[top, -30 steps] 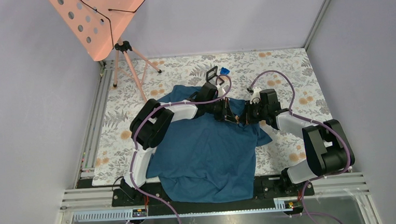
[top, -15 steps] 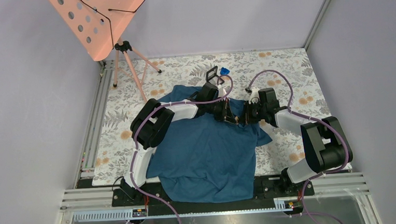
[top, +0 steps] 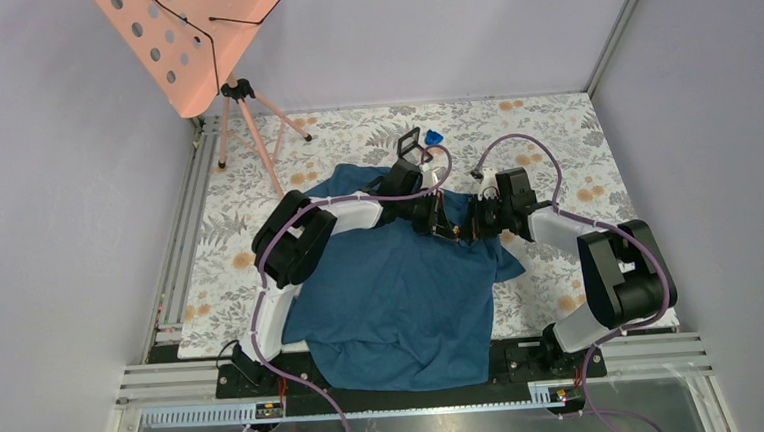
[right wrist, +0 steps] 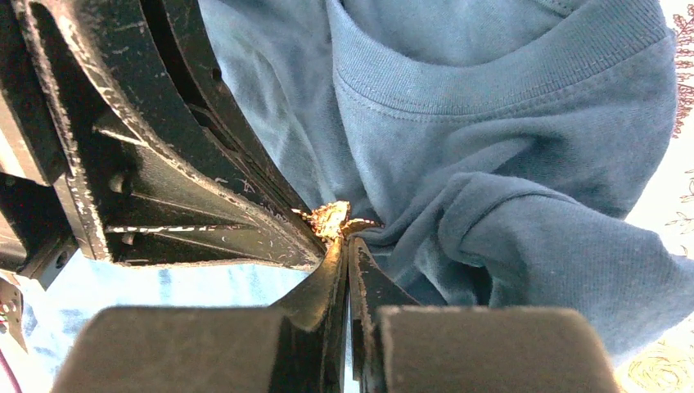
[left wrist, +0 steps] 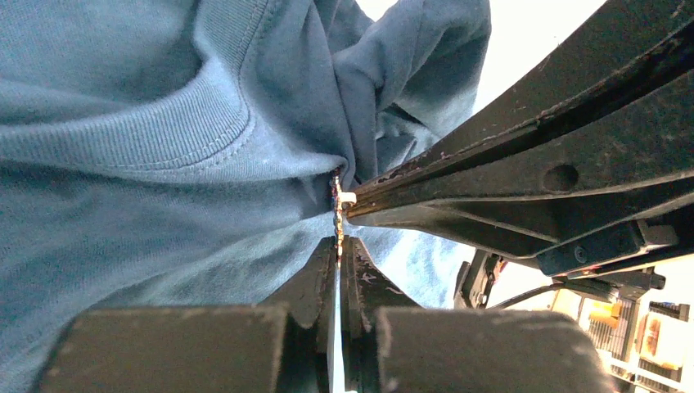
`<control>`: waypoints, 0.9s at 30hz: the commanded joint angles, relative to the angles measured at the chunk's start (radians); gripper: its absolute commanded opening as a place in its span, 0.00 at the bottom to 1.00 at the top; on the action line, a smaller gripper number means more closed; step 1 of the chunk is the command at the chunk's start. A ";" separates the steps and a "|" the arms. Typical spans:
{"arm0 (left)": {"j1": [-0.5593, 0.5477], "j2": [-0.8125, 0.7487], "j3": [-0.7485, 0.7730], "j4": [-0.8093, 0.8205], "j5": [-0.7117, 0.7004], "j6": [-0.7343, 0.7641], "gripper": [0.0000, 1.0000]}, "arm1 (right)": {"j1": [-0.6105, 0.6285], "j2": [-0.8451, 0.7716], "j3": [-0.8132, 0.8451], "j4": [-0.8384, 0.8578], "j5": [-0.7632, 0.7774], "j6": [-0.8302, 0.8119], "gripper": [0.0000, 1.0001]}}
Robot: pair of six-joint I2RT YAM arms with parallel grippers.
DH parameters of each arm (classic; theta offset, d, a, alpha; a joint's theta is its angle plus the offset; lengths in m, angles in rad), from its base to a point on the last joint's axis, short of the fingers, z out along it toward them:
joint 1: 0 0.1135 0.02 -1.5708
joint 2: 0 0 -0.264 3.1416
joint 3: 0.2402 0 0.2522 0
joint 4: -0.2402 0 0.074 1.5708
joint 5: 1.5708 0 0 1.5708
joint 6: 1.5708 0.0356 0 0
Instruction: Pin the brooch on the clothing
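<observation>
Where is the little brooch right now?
In the right wrist view the brooch sits mid-frame, nipped where the tips of the left tool and right tool meet, against the bunched shirt near its neck band.

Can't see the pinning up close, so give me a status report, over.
Left gripper shut on brooch. Right gripper shut, tips at brooch too. Brooch against bunched clothing. Nothing else in the way.

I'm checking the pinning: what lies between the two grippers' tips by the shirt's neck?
The brooch, pressed against a bunched fold of the T-shirt; both wrist views show it.
</observation>
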 commanded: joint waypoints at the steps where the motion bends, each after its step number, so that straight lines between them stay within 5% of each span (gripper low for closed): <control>1: -0.066 -0.031 0.073 0.136 0.085 0.023 0.00 | 0.051 0.017 0.057 0.029 -0.135 0.025 0.01; 27: -0.060 -0.067 -0.024 0.181 -0.004 -0.017 0.00 | 0.024 -0.009 0.022 0.080 0.016 0.123 0.00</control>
